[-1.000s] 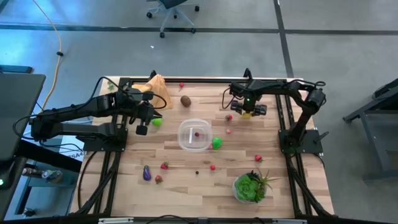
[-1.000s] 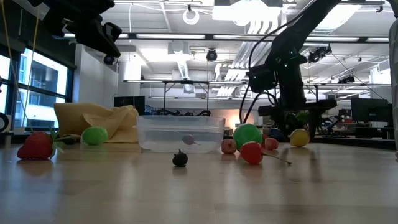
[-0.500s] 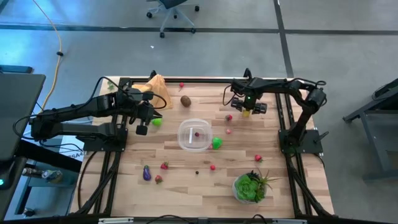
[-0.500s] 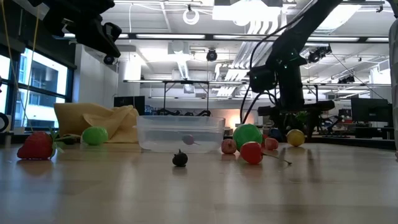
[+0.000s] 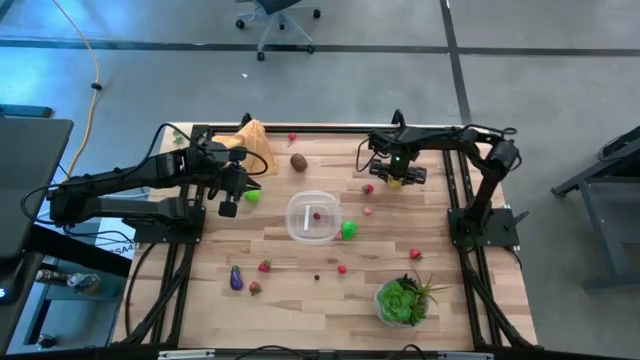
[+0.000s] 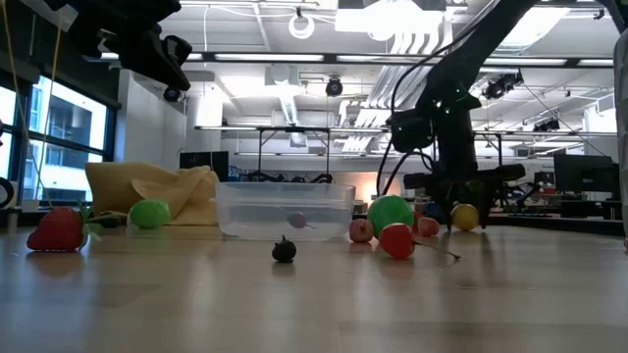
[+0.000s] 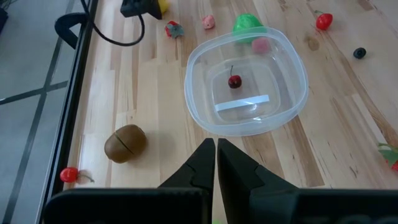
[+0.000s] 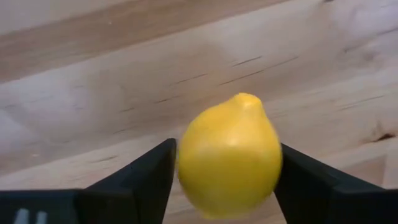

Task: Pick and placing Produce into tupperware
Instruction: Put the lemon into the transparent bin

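Observation:
The yellow lemon (image 8: 229,162) lies on the wood at the table's far right, and my right gripper (image 8: 227,186) stands over it, one finger on each side. In the high view this gripper (image 5: 397,180) is right of the tupperware (image 5: 300,228), a clear round tub holding one red cherry (image 7: 234,81). My left gripper (image 7: 216,146) hangs shut and empty above the table's left part, near a green lime (image 5: 252,197). A brown kiwi (image 5: 298,162), a green bell pepper, red berries and a purple eggplant (image 5: 236,279) lie loose on the table. My right gripper has the lemon between its two fingers, which meet the lemon's two opposite sides (image 8: 184,171). The fingers (image 8: 146,177) come from above, pointing down. In the low view the lemon (image 6: 465,216) sits low at table level.
An orange-tan cloth (image 5: 253,143) lies at the far left corner. A leafy green plant (image 5: 403,300) stands at the near right. A small dark berry (image 6: 284,250) lies in front of the tub. Bare wood shows between the tub and the near edge.

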Robot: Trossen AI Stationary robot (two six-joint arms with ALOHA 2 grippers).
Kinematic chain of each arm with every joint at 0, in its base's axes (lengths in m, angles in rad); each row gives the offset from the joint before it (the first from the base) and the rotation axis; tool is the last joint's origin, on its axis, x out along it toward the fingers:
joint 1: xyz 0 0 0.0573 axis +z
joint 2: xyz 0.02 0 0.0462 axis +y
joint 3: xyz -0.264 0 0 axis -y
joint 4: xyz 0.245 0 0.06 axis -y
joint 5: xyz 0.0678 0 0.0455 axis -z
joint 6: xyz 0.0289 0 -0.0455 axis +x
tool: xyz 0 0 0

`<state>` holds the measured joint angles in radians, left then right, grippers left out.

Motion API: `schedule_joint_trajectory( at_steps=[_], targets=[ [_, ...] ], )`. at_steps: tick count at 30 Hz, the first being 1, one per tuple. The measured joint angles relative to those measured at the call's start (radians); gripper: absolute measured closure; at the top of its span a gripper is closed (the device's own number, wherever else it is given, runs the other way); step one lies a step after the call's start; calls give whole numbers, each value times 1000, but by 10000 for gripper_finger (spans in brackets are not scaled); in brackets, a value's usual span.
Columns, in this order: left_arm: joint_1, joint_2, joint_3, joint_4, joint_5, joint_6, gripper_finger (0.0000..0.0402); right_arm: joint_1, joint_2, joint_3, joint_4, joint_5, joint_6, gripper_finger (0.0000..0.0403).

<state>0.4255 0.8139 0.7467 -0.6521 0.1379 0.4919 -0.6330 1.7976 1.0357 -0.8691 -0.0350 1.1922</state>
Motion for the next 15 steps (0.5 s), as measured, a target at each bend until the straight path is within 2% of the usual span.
schedule_joint_trajectory(
  at_steps=[7,15],
  targets=[
    [0,0,0,0,0,0,392,-2,34,2,9,-9,-14,200],
    [0,0,0,0,0,0,392,-2,36,0,13,-7,-25,193]
  ],
)
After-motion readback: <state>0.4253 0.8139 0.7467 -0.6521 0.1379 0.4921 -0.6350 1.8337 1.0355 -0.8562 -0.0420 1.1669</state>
